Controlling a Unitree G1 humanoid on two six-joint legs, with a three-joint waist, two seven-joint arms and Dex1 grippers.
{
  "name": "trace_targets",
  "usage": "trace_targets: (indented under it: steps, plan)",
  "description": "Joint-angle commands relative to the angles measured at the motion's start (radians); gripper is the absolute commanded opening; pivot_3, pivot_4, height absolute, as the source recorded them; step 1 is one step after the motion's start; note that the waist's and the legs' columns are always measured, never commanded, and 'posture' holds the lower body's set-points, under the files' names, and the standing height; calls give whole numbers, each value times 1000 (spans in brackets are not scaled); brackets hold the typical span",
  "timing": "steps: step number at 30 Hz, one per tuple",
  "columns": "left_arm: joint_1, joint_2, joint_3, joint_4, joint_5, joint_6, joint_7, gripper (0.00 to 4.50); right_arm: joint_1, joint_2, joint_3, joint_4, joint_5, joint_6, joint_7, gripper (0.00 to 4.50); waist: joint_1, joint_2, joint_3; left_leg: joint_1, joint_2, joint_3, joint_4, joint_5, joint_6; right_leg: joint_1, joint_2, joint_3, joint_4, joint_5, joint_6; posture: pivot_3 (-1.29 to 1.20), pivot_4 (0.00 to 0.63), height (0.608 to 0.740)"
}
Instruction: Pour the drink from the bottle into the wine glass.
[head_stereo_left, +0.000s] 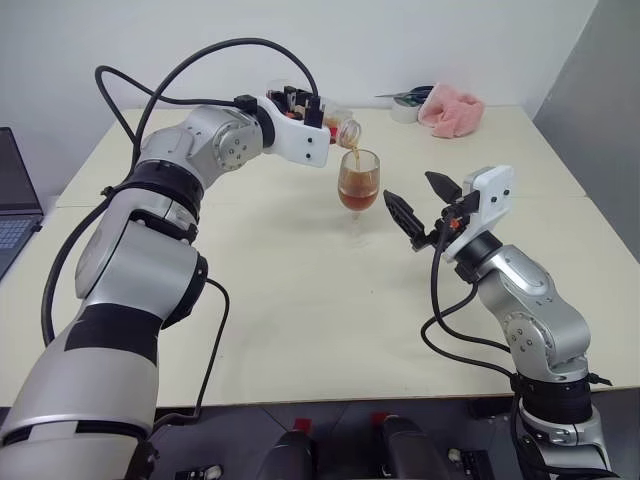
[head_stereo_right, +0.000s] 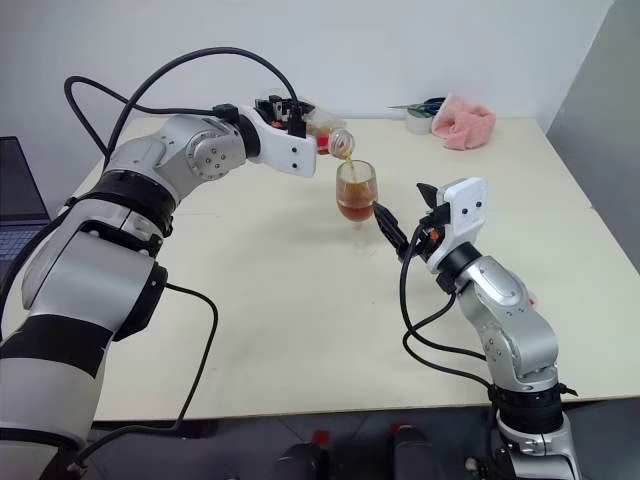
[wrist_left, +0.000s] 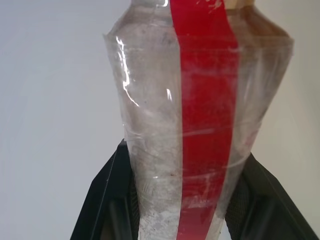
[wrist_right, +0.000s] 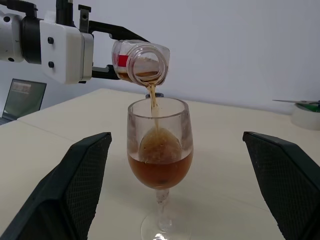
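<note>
Jaws, left: the left gripper (wrist_right: 95, 47) is clamping its black fingers (wrist_left: 107, 200) on the body of the bottle (wrist_right: 140, 62), one on each side of the clear plastic with its red label strip (wrist_left: 207, 125).
Jaws, right: the right gripper (head_stereo_left: 418, 208) is standing wide apart with nothing between its fingers, resting just beside the wine glass (head_stereo_left: 358, 185) without touching it.
Bottle: it is lying tipped over, uncapped mouth turned down toward the glass rim, hanging just above the rim.
Drink: a thin amber-brown stream (wrist_right: 154, 107) is falling from the bottle mouth into the bowl; the liquid (wrist_right: 160, 167) is sitting in the lower part of the bowl, with some foam on its surface.
Wine glass: it is standing upright on the cream table (head_stereo_left: 300, 320), near the table's middle, between the two arms.
Background: a pink cloth (head_stereo_left: 452, 108) and a roll of tape (head_stereo_left: 405, 110) are lying at the far edge; a laptop (head_stereo_left: 15, 200) is sitting at the robot's left.
</note>
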Motion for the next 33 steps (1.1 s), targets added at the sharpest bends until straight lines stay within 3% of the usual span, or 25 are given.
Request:
trace_targets:
  steps: [1,10,16,20,27,33]
  plan:
    - [-46,8,20,-7,-22,9,-4,1701,-11,-1,-21,-34,2,-12,3,4500,0,0,0,0,0,0,0,0,0,0,0,0,0,0,0,0,150,740]
    - [-29,-39,184,-9,-234,65,-160,1701,-14,-2,-17,-33,0,-12,6,4500,-1,0,0,0,0,0,0,0,0,0,0,0,0,0,0,0,150,740]
    - [2,-91,376,-79,-488,129,-359,1701,-8,-3,-13,-44,4,-8,10,4500,-2,0,0,0,0,0,1,0,0,0,0,0,0,0,0,0,150,740]
    - [69,-108,495,-194,-648,264,-438,1701,0,-2,-11,-57,12,-4,13,4500,-8,0,0,0,0,0,1,0,0,0,0,0,1,0,0,0,150,740]
    - [325,-106,701,-514,-823,702,-236,1701,48,-60,-4,-108,58,38,94,4500,-30,1,-1,1,2,-1,1,0,0,0,-1,2,2,0,0,0,150,740]
    - [569,-130,783,-717,-871,898,-74,1701,142,-164,9,-168,106,69,216,4500,-23,-1,-2,1,2,-2,2,0,0,0,-1,3,2,0,0,0,150,740]
